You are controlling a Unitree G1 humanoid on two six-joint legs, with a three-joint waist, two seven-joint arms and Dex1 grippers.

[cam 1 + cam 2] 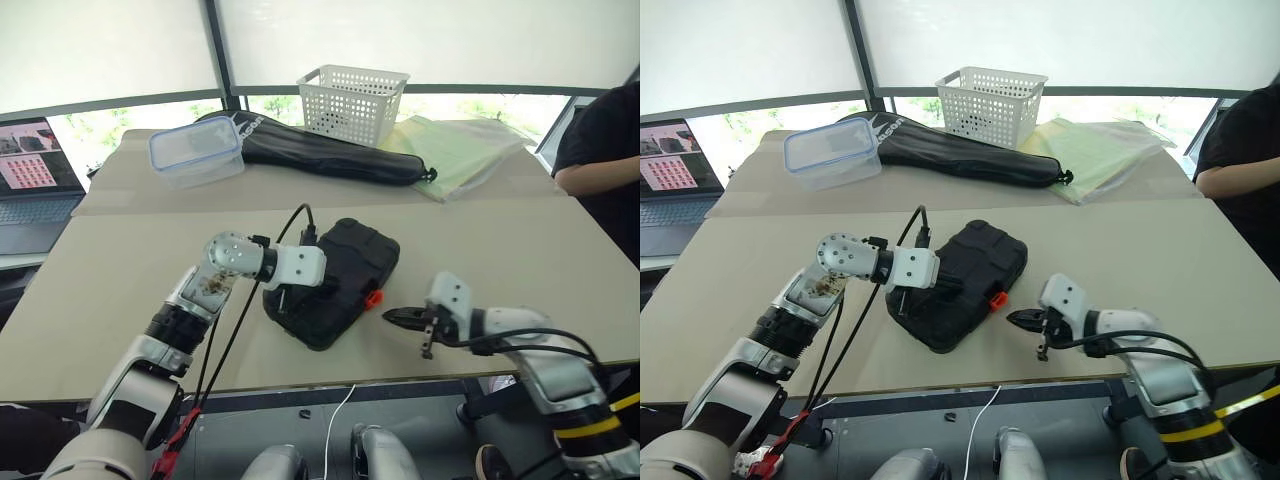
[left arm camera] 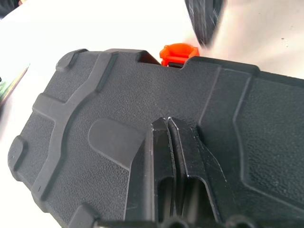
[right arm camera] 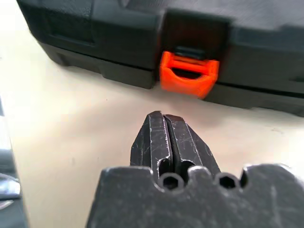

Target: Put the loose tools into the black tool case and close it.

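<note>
- Evidently the left pincer (image 1: 287, 296), fingers pressed together and empty, bears on the lid of the shut black moulded-plastic tool case (image 1: 345, 262), steadying it.
- Right pincer (image 1: 398, 317), likewise closed and empty, points at the small orange latch (image 3: 189, 74), probably to press it home.

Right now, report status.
Left gripper shut, on case lid. Right gripper shut, short of orange latch. Tool case lid down. Nothing between.

The black tool case (image 1: 335, 282), a moulded-plastic clamshell with rounded corners and raised ribs across its pebbled lid, lies shut on the tan table, turned at an angle to the table's near edge. Its small orange latch (image 3: 188, 74) sits midway along the front seam, where lid meets base, facing the robot's right side. The case rests flat, close to the table's near edge.
</note>
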